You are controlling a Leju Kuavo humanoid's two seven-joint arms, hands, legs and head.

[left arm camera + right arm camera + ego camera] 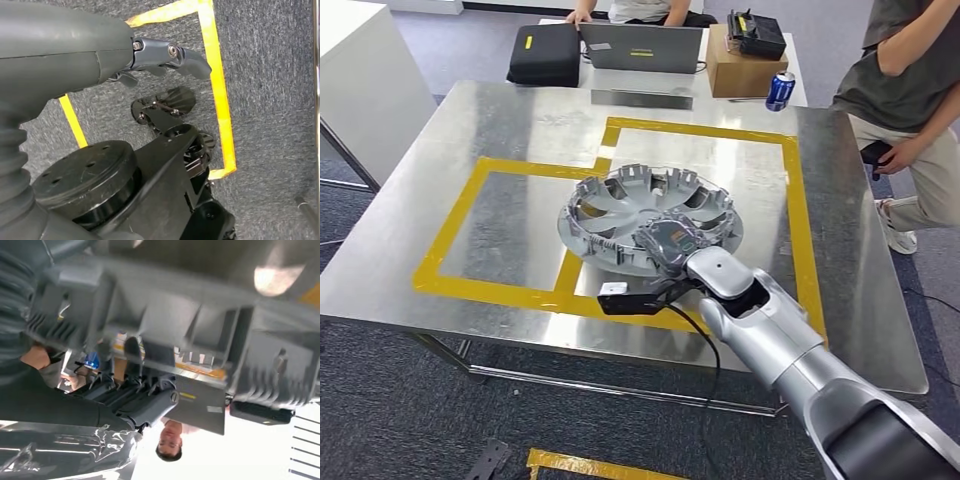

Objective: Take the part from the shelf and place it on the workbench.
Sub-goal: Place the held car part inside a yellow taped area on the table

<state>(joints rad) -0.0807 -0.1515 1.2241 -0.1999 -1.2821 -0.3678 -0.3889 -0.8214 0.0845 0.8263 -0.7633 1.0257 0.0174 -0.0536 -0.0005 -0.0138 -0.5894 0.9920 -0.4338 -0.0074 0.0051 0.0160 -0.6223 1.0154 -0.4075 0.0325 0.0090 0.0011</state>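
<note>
Nearest: right robot hand (669,247) reaching in from the near edge, gripping the near rim of the part (650,219), a grey wheel cover, inner ribbed face turned up; fingers (130,385) hooked over the rim in the right wrist view, thumb side riding on top; a grip likely chosen so the wide disc stays level while being lowered.

Left robot hand (166,55) hanging down beside the body over grey carpet and yellow floor tape (220,100); holding nothing, fingers slightly spread; apparently idling, not needed for this step.

Part: lying on or just above the surface (418,200), a metal-topped workbench; straddling the yellow tape outline (795,200), mostly inside the right-hand marked box; contact with the metal not certain from these views. Judging the placing as nearly done, release remaining.

Further back: black case (544,54), laptop (641,47), cardboard box (746,68) carrying a black device, blue can (780,90), all lining the far edge, well apart from the part.

Farthest: one person seated behind the laptop; another person (909,100) seated at the far right corner.
</note>
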